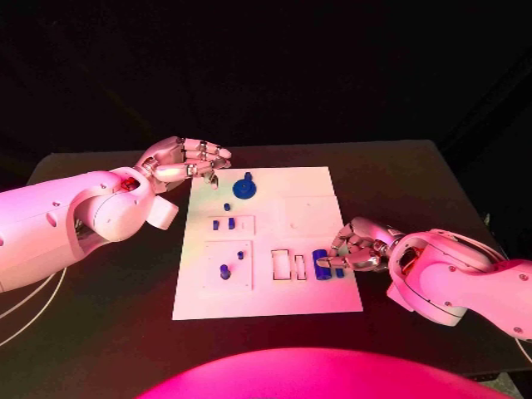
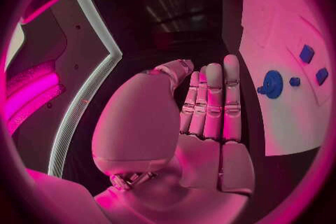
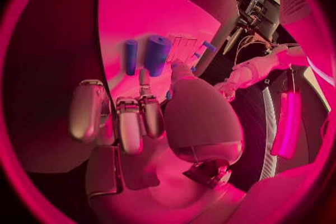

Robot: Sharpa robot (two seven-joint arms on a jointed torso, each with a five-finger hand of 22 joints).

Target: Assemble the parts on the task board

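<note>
A white task board (image 1: pixel 320 183) lies mid-table (image 1: pixel 434 174). Left robot hand (image 1: pixel 184 159) hovers at the board's far-left corner, fingers loosely curled, holding nothing. Right robot hand (image 1: pixel 352 248) sits at the board's near-right edge — fingers curled beside a blue cylinder (image 1: pixel 322 264) lying on its side; whether it grips is unclear. A blue disc (image 1: pixel 244 188) lies near the board's far end.

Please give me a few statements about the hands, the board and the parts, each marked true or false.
1. The board lies between the two hands. True.
2. The left hand holds a blue part. False: it holds nothing, and its fingers are straight in the left wrist view.
3. The right hand is at the board's right edge, beside a blue cylinder. True.
4. The round disc lies at the board's near edge. False: it lies in the far half, close to the left hand.
</note>
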